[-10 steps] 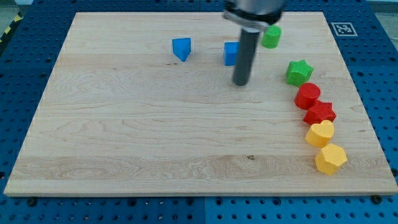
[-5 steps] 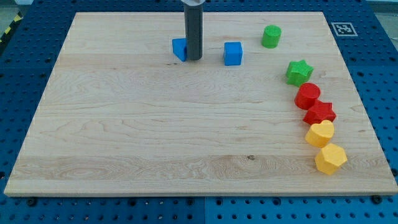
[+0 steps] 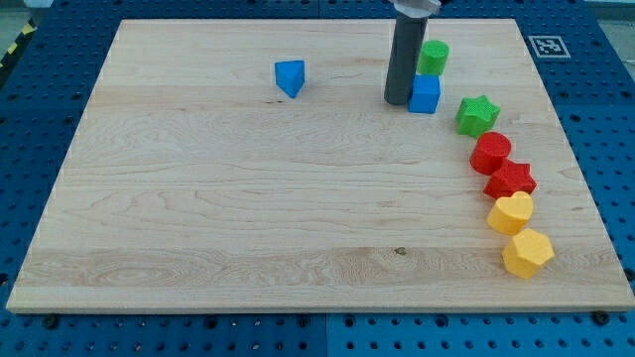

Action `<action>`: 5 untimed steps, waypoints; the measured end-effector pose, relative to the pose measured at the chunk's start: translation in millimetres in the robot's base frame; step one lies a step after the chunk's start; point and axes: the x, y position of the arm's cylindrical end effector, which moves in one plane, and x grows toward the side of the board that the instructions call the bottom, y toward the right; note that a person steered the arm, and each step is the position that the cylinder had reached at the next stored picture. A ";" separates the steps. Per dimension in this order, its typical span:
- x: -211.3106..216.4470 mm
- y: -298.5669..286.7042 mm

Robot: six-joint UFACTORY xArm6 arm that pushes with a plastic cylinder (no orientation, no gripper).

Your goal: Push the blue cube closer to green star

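Observation:
The blue cube [image 3: 426, 95] lies near the view's top right, just below the green cylinder [image 3: 433, 57]. The green star [image 3: 477, 115] sits a short gap to the cube's lower right. My tip [image 3: 398, 100] rests on the wooden board [image 3: 248, 198] right against the cube's left side. The rod rises straight up from there and leaves the view at the top.
A blue triangular block [image 3: 290, 76] lies at the top, left of centre. Below the green star, a column runs down the right side: a red cylinder [image 3: 490, 153], a red star [image 3: 510, 180], a yellow block [image 3: 511, 212] and a yellow hexagon [image 3: 527, 252].
My tip swung from beside the blue triangular block to the cube's left side. The blue cube slid right, now close to the green cylinder and the green star.

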 end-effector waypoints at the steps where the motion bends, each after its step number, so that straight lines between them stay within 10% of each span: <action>1: 0.4 2.6; 5: -2.3 43.5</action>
